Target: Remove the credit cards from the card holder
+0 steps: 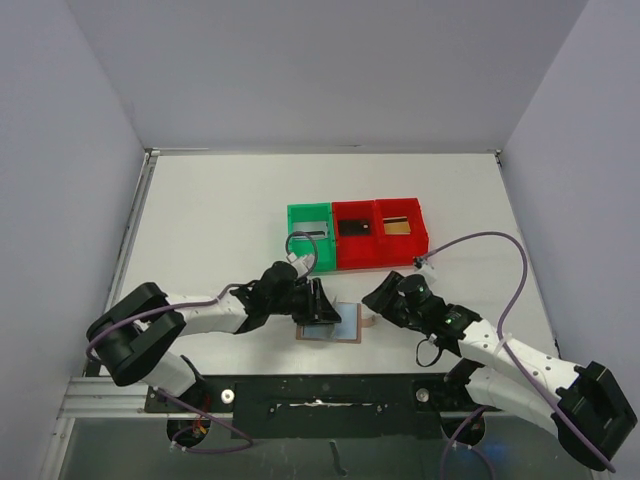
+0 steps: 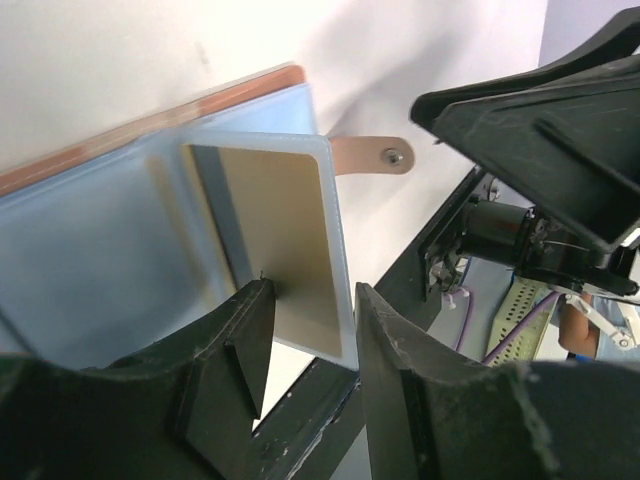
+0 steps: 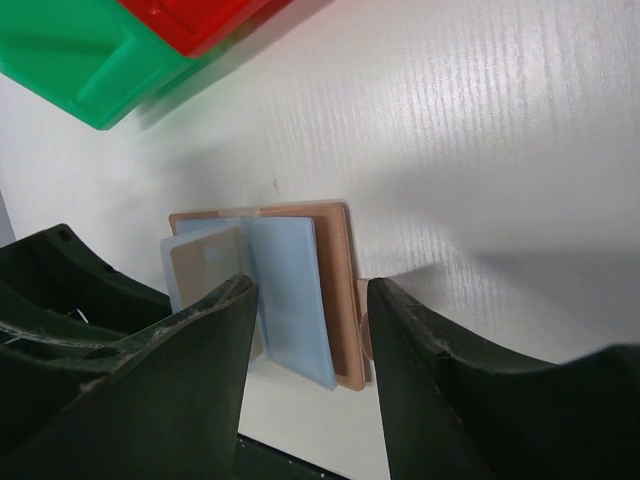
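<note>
At the left, our left end effector (image 1: 318, 300) hovers over the open card holder (image 1: 345, 322), which lies flat near the front edge of the desk (image 1: 220, 220). Its 2 fingers stand apart, astride a gold card (image 2: 275, 220) still inside a raised pale blue pocket. Further right, the right end effector (image 1: 380, 297) is spread too, empty, above the holder's brown tab (image 2: 370, 155).

White tabletop (image 1: 220, 220), plain pale grey walls (image 1: 330, 70) along its left, far and right edges, metal rail (image 1: 105, 402) at near edge, even light
</note>
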You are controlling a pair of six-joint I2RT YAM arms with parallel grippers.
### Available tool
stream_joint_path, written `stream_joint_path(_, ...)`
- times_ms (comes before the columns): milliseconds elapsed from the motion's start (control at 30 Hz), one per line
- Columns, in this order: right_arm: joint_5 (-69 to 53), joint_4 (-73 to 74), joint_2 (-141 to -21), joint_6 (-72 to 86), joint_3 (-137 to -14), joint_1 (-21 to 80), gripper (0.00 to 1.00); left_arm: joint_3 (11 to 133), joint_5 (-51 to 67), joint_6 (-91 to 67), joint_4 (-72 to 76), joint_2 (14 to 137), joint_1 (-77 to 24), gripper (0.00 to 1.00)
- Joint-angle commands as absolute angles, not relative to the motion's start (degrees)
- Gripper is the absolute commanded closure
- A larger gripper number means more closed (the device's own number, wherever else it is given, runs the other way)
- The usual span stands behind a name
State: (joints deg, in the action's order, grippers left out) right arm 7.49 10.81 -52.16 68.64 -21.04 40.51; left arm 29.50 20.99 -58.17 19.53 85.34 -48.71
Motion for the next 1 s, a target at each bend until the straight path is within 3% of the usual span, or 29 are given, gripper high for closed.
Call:
stream_joint_path(0, 9.45, 11.37, -51.06, 69.62, -21.05, 40.11, 0.51, 33.74, 20.06, -57.39, 21.40, 87.38, -50.67, 0.62)
stream_joint_path(300, 6.00, 7.47, -48.84, 67.93, -20.22, 40.06, 0.52, 34.00, 14.28, -56.15, 14.24, 81.75, -51.26, 0.56)
stream_joint_path(600, 0.25, 0.91, -51.85, 64.31, -20.74, 40.17, 0.63, 32.56, 9.89, -56.54, 10.82, 76.91, -50.23, 0.55)
stream_joint_path(733, -1.88, -0.42, -55.57, 62.41, -22.55, 40.87, 0.71, 32.12, 10.27, -57.39, 12.62, 77.76, -50.05, 0.55)
stream_joint_path(967, -4.72, -4.00, -63.45, 62.32, -23.55, 42.27, 0.75, 32.34, 13.99, -58.48, 17.33, 81.63, -50.01, 0.56)
